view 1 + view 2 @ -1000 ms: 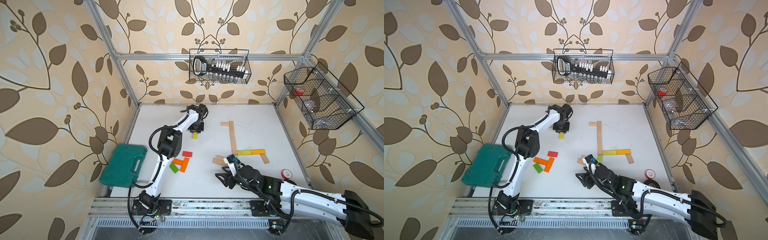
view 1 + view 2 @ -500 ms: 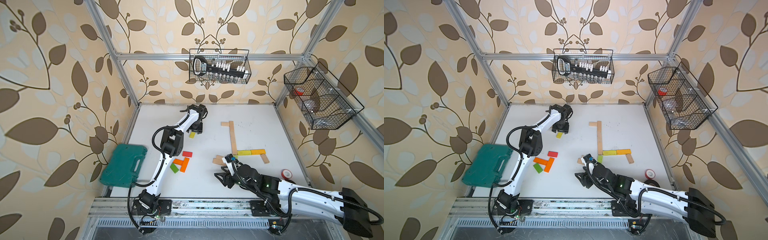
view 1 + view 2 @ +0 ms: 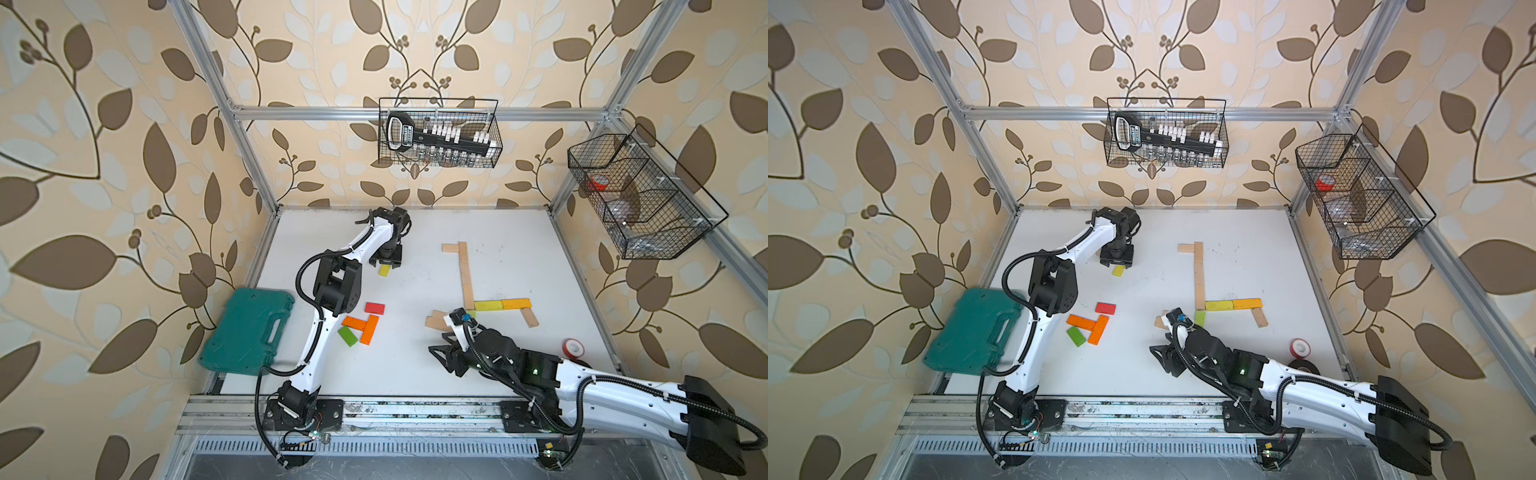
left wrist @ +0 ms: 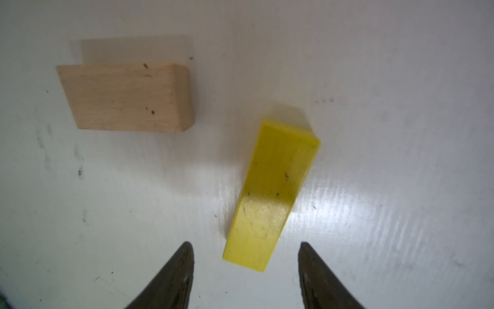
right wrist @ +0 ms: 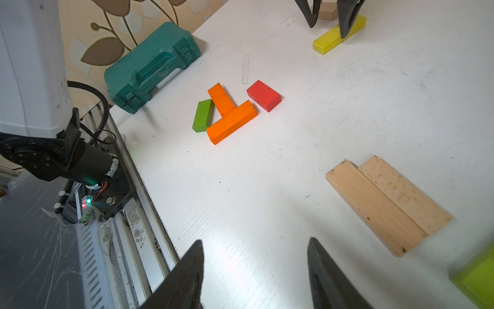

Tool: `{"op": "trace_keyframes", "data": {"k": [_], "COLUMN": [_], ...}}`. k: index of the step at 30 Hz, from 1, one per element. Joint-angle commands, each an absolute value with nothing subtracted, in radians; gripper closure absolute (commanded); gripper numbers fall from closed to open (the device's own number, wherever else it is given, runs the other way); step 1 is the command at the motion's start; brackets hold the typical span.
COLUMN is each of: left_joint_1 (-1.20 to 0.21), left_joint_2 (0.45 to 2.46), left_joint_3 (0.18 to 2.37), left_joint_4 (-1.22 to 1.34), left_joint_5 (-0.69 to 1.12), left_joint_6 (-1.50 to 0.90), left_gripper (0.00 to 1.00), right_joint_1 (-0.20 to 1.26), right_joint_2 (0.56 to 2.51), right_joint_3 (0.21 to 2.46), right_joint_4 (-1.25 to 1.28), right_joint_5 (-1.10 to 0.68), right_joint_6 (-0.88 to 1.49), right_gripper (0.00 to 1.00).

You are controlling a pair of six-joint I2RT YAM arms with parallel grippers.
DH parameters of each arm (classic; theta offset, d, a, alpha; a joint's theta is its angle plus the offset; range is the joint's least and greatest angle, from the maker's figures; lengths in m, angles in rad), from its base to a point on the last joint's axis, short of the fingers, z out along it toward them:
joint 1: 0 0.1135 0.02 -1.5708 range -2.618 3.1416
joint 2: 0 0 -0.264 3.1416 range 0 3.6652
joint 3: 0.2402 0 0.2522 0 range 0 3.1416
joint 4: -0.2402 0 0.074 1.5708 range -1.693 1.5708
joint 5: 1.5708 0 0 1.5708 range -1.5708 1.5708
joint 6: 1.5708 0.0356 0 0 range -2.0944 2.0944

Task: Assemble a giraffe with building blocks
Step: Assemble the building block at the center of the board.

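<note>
**Nothing gripped at either end**

Near the desk's [image 5: 267, 187] front edge the right gripper [image 5: 255, 239] stands spread over bare surface, two pale planks [image 5: 385, 203] beside it. Toward the far edge the left gripper [image 4: 244, 242] hangs parted at a loose yellow block [image 4: 275, 187]; contact there is unclear.

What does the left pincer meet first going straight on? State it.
Probably the white table: the left pincer points down, open, straddling one end of the yellow block, which would pass between its tips. Height is unclear.

Robot lab cell, aluminium frame [image 3: 316, 113], leaf-wallpaper panels [image 3: 104, 166], wire baskets [image 3: 665, 232].
</note>
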State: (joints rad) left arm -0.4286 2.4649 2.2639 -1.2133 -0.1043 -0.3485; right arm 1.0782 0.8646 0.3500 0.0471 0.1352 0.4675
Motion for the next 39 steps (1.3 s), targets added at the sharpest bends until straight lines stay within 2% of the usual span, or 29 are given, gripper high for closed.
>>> {"op": "trace_keyframes", "data": {"k": [1,7,18,28,36,39], "left_joint_1": [-0.413,-0.41,-0.405,-0.379,-0.368,-0.368], "left_joint_2": [2.489,2.511,2.523,2.566,2.552,2.555], "left_joint_3": [2.295,2.303,2.331,2.4,2.372,2.371], "left_joint_4": [-1.243,-1.241,-1.233,-1.26,-1.271,-1.271], "left_joint_5": [-0.09,-0.082,-0.089,-0.099,-0.126,-0.12], "left_joint_6": [-0.355,-0.353,-0.36,-0.367,-0.392,-0.394], "left_gripper": [0.43,0.49,0.72,0.73,0.73,0.7], "right_joint_1": [1.083,1.083,1.083,1.082,1.083,1.083], "right_joint_2": [0.85,0.85,0.85,0.848,0.853,0.859], "right_joint_3": [0.377,0.375,0.37,0.366,0.362,0.362], "right_joint_4": [0.037,0.037,0.041,0.044,0.057,0.065], "right_joint_5": [0.148,0.15,0.149,0.149,0.15,0.149], "right_joint_6": [0.45,0.444,0.436,0.431,0.42,0.42], "right_gripper": [0.41,0.41,0.41,0.41,0.41,0.42]}}
